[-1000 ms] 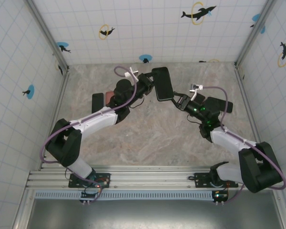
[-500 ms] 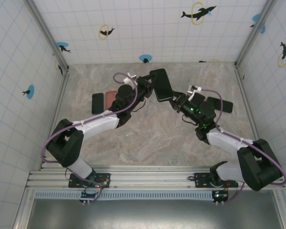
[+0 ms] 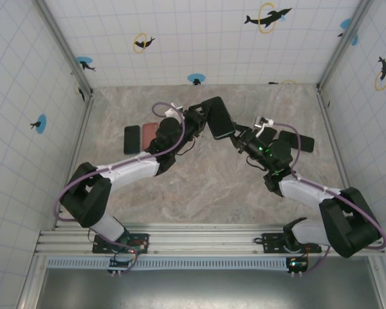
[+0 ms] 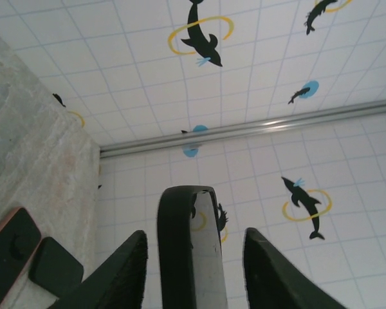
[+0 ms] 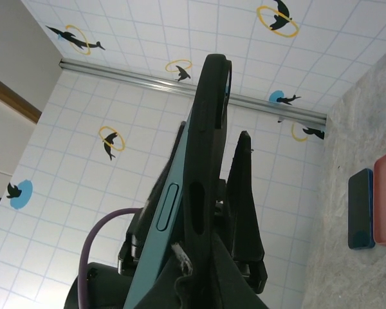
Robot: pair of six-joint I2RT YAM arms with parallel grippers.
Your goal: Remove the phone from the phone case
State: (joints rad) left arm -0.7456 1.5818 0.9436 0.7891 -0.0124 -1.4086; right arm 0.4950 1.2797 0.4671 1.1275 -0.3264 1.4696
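Left gripper [image 4: 194, 235], left of centre in the top view: jaws apart, straddling the phone case [image 3: 220, 118] with a gap on each side. The case is held in the air at centre, phone [image 5: 169, 215] inside.

Right gripper [image 3: 240, 136]: clamped on the case's lower end.

Judgement: phone light, rigid, its glass fragile; case rubbery and flexible. Pinch the phone's long edges and peel the case from a corner.
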